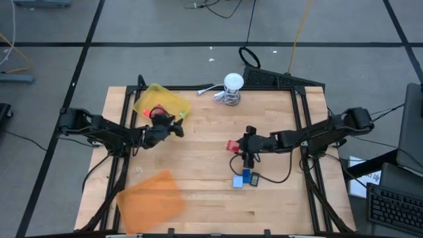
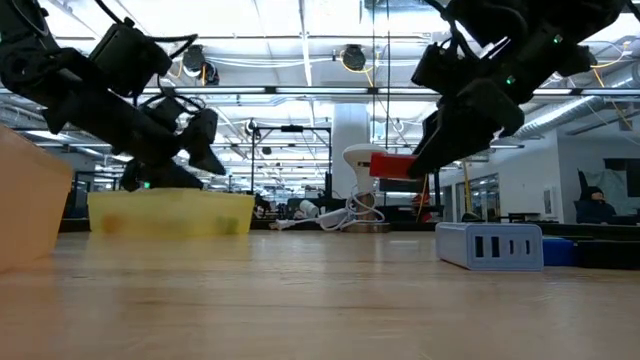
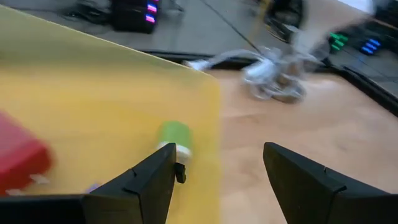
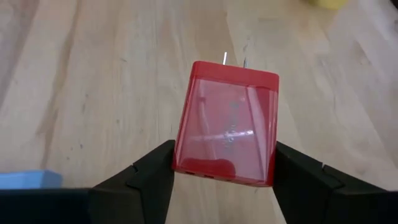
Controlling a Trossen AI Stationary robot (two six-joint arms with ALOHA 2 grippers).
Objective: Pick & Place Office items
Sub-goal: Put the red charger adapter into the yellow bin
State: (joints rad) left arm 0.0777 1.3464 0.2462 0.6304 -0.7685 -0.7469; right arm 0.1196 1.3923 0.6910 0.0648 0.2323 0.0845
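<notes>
A red blocky office item (image 4: 227,130), with two metal prongs on its far end, sits between the fingers of my right gripper (image 1: 240,146) above the middle of the table. Two blue items (image 1: 242,180) lie on the wood just nearer the front edge. My left gripper (image 3: 217,165) stands open at the near right rim of the yellow tray (image 1: 162,100) with nothing between its fingers. A red item (image 3: 18,158) and a small green one (image 3: 174,134) lie in that tray. My right gripper pinches the red item's two opposite side faces (image 4: 184,155) between its two fingers, at the end away from the prongs. The fingers come from the table's right, slanting down. The item (image 2: 392,165) is lifted clear of the table, prongs pointing away from the gripper.
An orange tray (image 1: 151,197) lies at the front left. A white round object with a coiled cable (image 1: 231,86) stands at the far edge. A grey-blue block with ports (image 2: 490,246) rests on the wood below the right arm. Bare wood lies between the two arms.
</notes>
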